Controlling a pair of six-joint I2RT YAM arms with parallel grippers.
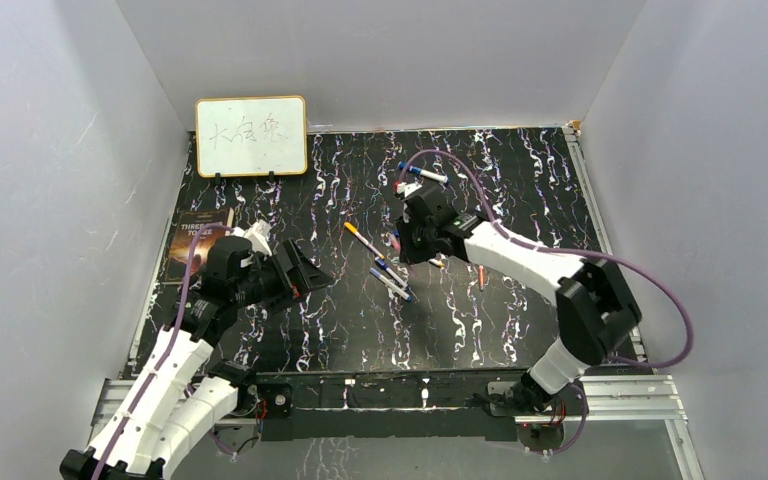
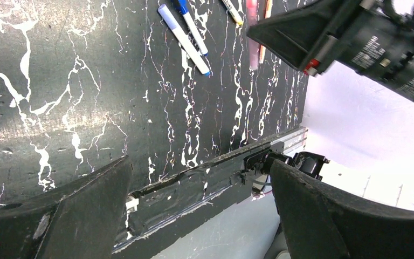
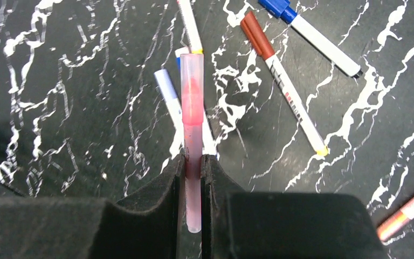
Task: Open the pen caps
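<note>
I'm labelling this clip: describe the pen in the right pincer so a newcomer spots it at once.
From the whiteboard at the far edge, look right and nearer to the right pincer. Clamped in it is the pink pen, the only translucent one; the other pens lie loose.

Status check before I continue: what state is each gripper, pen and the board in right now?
right gripper: shut on the pink pen.
left gripper: open, empty.
pink pen: held by its barrel, cap on.
blue-capped pen: lying on the table, cap on.
red-capped pen: lying flat, cap on.
purple-capped pen: lying flat, cap on, partly hidden behind the pink pen.
whiteboard: upright, written on.
</note>
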